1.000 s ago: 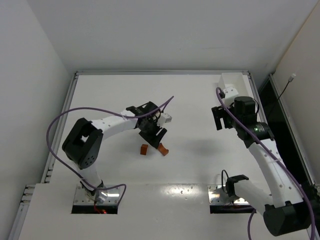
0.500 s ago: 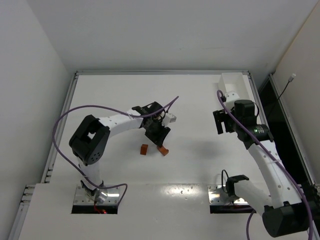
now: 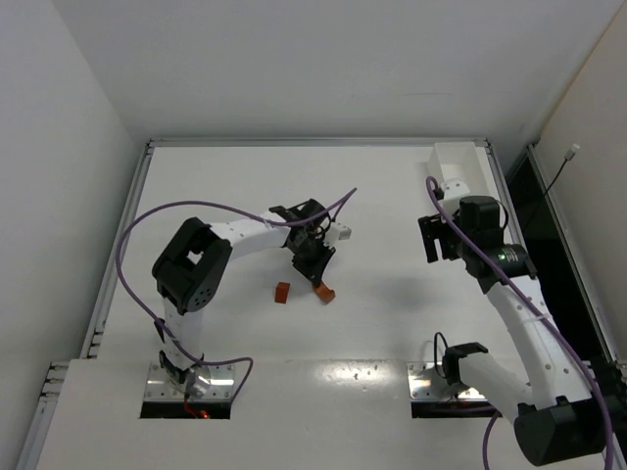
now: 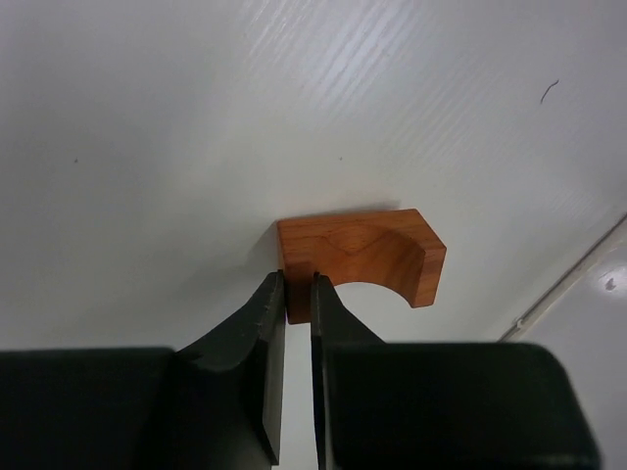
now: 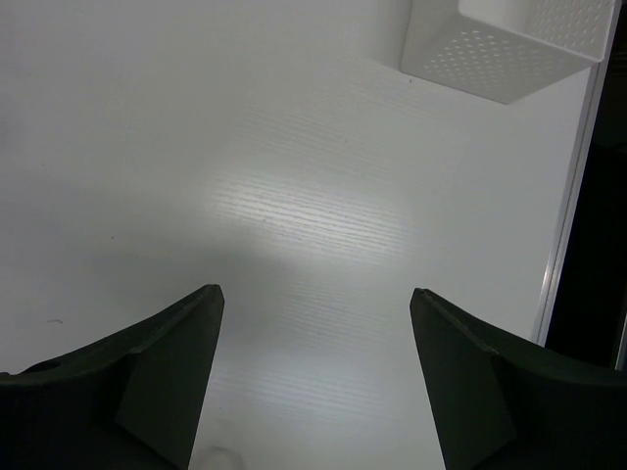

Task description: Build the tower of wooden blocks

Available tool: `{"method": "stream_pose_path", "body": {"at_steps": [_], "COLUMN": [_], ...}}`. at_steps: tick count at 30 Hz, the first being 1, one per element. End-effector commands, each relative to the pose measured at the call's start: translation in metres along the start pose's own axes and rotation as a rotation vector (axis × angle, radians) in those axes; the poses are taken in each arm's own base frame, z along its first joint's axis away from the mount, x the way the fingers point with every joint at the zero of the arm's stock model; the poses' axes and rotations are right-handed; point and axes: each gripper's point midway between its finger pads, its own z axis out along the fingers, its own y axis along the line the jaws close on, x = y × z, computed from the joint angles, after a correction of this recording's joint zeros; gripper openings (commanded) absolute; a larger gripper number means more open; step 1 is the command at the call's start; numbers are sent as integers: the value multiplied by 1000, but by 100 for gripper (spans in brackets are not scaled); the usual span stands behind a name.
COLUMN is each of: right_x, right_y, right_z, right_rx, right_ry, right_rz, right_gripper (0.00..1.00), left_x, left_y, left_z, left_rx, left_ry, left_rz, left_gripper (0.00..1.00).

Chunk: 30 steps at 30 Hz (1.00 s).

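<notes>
Tower, not begun: arch on counter, one leg pinched in left jaws; cube just beside at its 9 o'clock; right jaws spread, empty, well apart at 3 o'clock; nothing stacked, all stacking outstanding.

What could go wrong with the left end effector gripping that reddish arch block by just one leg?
1. The left end effector pinches the arch block only at the tip of one leg, well off centre, so the block may pivot or slip out when lifted.
2. The small reddish-brown block lies close beside it on the table; a swinging arch could knock it away.
</notes>
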Motion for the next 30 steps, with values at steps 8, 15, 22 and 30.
{"method": "stream_pose_path", "body": {"at_steps": [8,15,22,30], "right_x": [-40,-54,-69,-79], "right_y": [67,123,142,177], "right_z": [-36,-77,-88,-85], "right_rx": [-393,-727,-874,-1079], "right_ry": [-326,-600,-693,-741], "right_rz": [-98,-209,-244,-284], "right_gripper": [74,75,67,62], "left_x": [-50,-74,-62,-74], "left_y": [-72,-92,-81,-59], "left_z": [-69,-149,-196,-221], "left_rx": [541,908,1139,1106], "left_ry": [-132,-288,-305,-363], "left_rz": [24,20,-101,-144], "left_gripper": [0,0,0,0]}}
